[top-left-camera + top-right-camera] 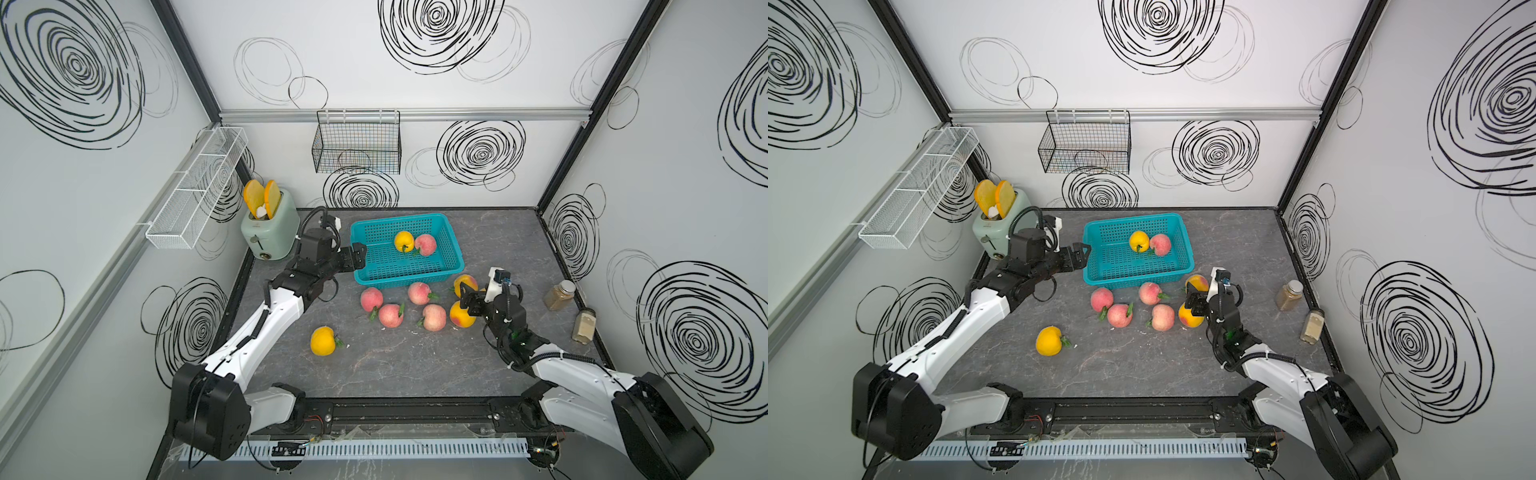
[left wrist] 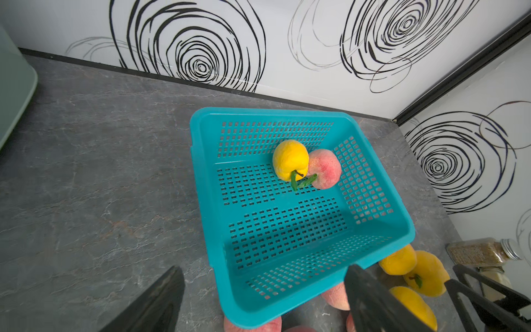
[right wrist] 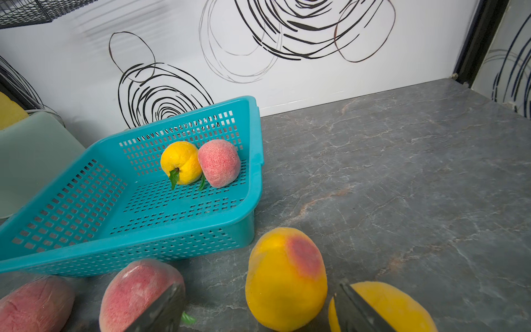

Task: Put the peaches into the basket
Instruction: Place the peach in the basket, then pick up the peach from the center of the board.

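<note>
While empty, jaws wide, left end effector (image 1: 360, 257) at teal lattice basket (image 1: 409, 277), right end effector (image 1: 464, 302) among peaches (image 1: 434, 318).

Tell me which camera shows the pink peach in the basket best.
Right wrist view: the pink peach fills more of the frame, unobstructed. Left wrist view shows it nearly as well, leaf across its edge. Both top views show it small.

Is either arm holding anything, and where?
Nothing held. The left gripper hangs open at the rim of the basket; the right gripper is open before a yellow-orange peach.
</note>
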`<action>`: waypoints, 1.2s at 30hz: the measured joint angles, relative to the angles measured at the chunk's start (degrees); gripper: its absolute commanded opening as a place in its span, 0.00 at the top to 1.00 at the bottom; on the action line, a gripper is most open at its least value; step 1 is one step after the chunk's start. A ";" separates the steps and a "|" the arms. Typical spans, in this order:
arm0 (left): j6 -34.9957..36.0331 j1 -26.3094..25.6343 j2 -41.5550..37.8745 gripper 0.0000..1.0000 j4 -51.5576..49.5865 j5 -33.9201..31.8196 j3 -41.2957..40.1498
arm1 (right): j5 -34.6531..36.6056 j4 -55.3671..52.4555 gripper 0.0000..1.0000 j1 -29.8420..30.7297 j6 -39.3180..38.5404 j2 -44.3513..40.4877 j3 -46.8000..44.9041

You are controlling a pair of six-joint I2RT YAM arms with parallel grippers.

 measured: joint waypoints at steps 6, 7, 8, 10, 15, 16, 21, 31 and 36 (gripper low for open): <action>0.04 0.09 -4.52 0.02 -3.41 0.50 -0.83 | -0.07 0.00 0.15 0.02 0.00 0.20 0.00; 0.04 0.15 -4.92 0.02 -4.00 0.68 -0.85 | -0.07 -0.02 0.15 0.02 0.00 0.20 0.00; 0.17 0.35 -5.18 0.02 -4.42 0.94 -0.94 | -0.07 0.00 0.15 0.02 0.00 0.20 0.00; 0.28 1.05 -5.70 0.02 -4.52 2.05 -1.75 | -0.09 -0.02 0.15 0.02 0.00 0.20 0.00; -0.42 7.61 -8.15 0.02 -4.37 7.54 -6.93 | -0.07 -0.02 0.15 0.07 0.00 0.20 0.00; -0.72 9.46 -8.50 0.02 -4.37 8.92 -7.85 | -0.04 -0.02 0.15 0.07 0.00 0.20 0.00; -2.86 16.61 -8.79 0.02 -4.33 14.40 -10.12 | -0.07 -0.02 0.15 0.07 0.00 0.20 0.00; -4.33 22.58 -8.68 0.02 -6.71 24.63 -10.88 | 0.70 -0.02 0.15 0.13 0.20 -1.79 0.00; -5.51 28.72 -6.05 0.02 -5.05 33.90 -12.74 | 1.81 -0.02 0.15 0.39 0.33 -3.21 -0.11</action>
